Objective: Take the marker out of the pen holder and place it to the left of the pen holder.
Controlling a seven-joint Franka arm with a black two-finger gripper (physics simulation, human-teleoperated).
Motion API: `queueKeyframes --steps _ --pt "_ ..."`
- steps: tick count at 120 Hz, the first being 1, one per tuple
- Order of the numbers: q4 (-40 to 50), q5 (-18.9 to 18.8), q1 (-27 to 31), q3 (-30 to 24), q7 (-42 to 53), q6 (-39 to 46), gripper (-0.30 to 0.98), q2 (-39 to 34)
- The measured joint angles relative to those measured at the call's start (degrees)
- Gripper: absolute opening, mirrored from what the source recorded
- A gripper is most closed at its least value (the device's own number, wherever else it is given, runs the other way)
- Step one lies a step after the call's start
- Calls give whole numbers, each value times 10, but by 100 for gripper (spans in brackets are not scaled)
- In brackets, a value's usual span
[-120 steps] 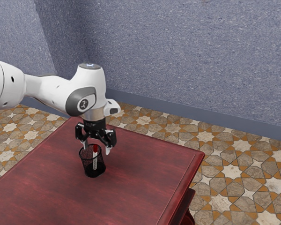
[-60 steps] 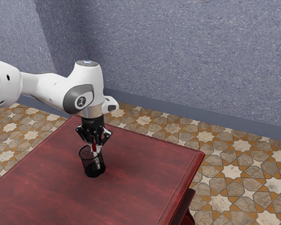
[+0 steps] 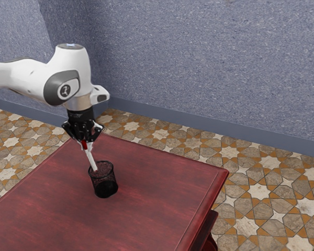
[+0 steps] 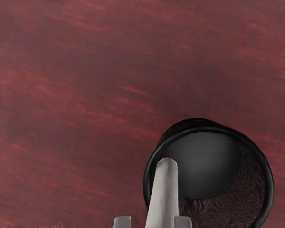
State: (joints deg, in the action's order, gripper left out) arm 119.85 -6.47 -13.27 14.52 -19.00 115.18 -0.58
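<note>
While the exterior view shows the claw clamped on the tilted marker's red end, the wrist view reveals the pen holder's dark floor below the claw.

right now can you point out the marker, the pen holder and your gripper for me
Marker (image 3: 91, 159): exterior view, middle of its white barrel.
Pen holder (image 3: 105, 187): exterior view, lower part of its side wall.
Gripper (image 3: 86, 146): exterior view, midway between its fingertips.
</note>
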Motion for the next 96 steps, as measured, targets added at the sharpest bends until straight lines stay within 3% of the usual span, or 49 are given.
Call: queueKeyframes --steps 30,44,68,85,96 --pt "-24 -9 -16 56 4 -14 -8 -21" --pt "-15 -31 -2 74 7 13 -9 -16" --pt "66 -75 22 90 21 180 -9 -4" --pt "130 -88 40 91 27 355 -9 6" --pt "170 -86 13 129 35 476 -8 21"
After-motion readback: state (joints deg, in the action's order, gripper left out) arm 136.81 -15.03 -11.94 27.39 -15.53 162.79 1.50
